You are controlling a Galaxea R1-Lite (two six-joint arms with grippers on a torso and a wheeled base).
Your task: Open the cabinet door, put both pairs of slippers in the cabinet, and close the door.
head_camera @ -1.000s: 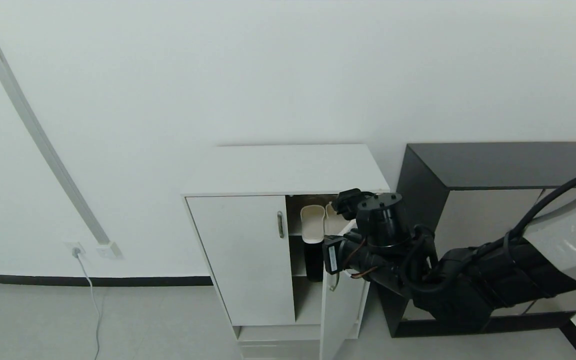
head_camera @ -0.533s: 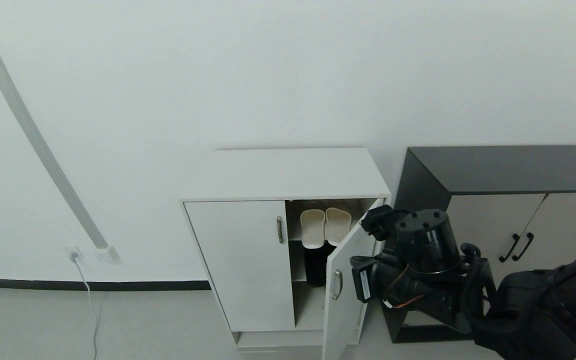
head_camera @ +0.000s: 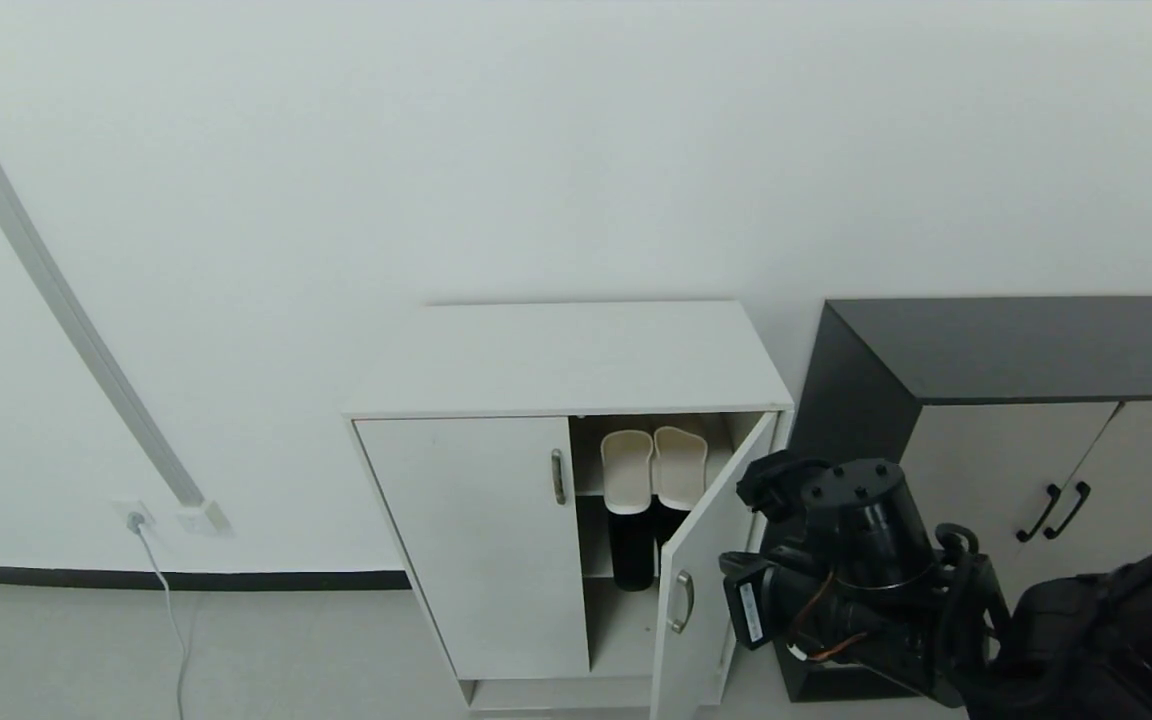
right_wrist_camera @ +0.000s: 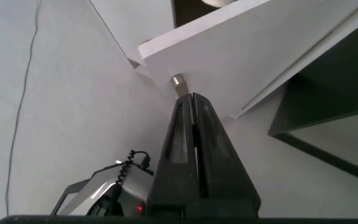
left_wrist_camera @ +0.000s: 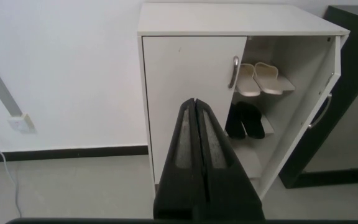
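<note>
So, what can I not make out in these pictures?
- Head view: the open door partly hides the black slippers.
- Head view: the lower edge cuts off the bottom of the open door.
- Right wrist view: whether the right gripper touches the handle is unclear.

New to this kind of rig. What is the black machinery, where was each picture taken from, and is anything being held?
It is a wheeled robot with two arms. The wide picture comes from a camera on its head, facing a white cabinet; the black bulk at lower right is its right arm. The other two come from a camera on each wrist, so the dark wedge in each is that arm's own gripper. The left gripper is shut and empty, back from the cabinet. The right gripper is shut, holding nothing, its tip near the metal handle of the half-open right door. Inside, beige slippers sit on the upper shelf, black slippers on the one below.
</note>
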